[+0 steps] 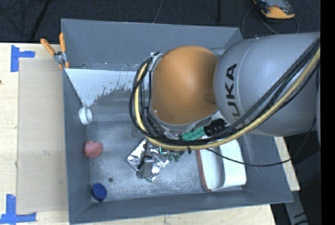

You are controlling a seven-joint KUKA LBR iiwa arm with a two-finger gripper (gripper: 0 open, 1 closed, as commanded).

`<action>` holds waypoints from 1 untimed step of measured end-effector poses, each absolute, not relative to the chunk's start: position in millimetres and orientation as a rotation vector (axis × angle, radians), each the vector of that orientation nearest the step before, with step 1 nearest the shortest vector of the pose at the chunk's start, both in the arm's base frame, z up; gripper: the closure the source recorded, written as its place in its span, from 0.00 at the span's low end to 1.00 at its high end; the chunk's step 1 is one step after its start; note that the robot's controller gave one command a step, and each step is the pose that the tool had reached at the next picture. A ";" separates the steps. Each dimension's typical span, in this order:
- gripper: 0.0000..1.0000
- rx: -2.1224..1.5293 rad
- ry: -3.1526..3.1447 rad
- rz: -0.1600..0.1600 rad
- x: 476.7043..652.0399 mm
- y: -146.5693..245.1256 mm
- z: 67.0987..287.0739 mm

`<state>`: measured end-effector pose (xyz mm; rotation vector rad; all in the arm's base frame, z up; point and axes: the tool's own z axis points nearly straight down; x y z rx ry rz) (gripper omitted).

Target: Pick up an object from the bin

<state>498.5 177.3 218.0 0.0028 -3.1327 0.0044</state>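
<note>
My gripper (158,153) reaches down under the arm's orange cover at the bin's front middle. It is right at a crumpled silver foil wrapper (142,162), which lies on the bin floor just to its left and below it. The wrapper's right part is hidden by the gripper. A white oblong dish with a brown rim (224,170) lies close on the right.
A pink ball (93,149) rests near the left wall. A blue cap (99,191) sits in the front left corner. A clear bottle with a white cap (86,114) lies by the left wall. The arm covers the bin's middle and right.
</note>
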 end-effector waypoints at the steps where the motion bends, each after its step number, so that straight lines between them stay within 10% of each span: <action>1: 0.00 0.201 -3.130 0.003 566.1 97.1 65.2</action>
